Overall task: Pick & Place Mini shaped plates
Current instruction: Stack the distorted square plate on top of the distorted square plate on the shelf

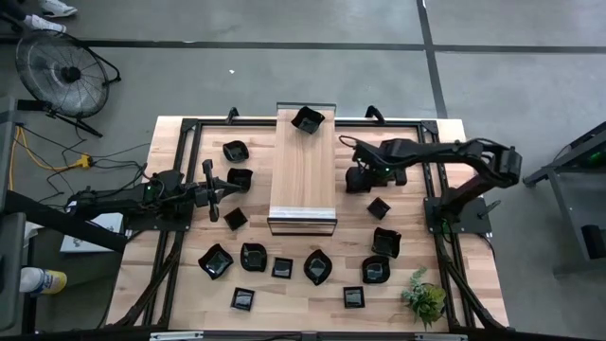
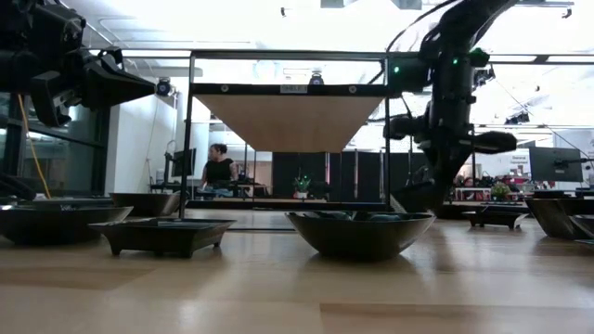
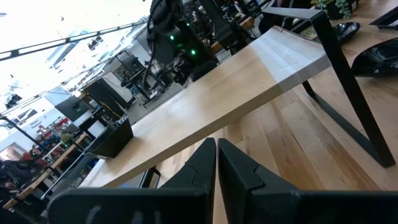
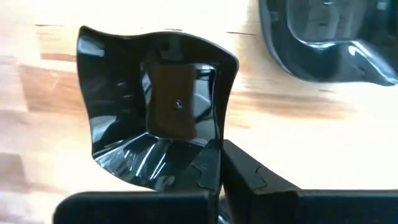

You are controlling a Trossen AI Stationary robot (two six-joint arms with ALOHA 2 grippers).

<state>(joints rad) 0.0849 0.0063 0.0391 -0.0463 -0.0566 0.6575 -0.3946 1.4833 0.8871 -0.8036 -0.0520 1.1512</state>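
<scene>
No readable brand, label or writing anywhere.

Right claw (image 4: 219,163) pressed together on the rim of a square black dish (image 4: 155,109), pinching its wall; in the high view, right of centre beside the raised wooden platform (image 1: 303,170), just above the worktop (image 1: 303,303). Left claw (image 1: 212,190) pressed together and empty, left of centre, pointing toward the platform's edge.

One dish on the platform's far end (image 1: 308,119), top centre. Remaining mini shaped plates (image 1: 318,266) scattered across the lower half and left of the platform, mostly apart from one another. Small green plant (image 1: 424,298) at lower right, near the worktop's corner. Open wood along the bottom edge and between platform and plates.
</scene>
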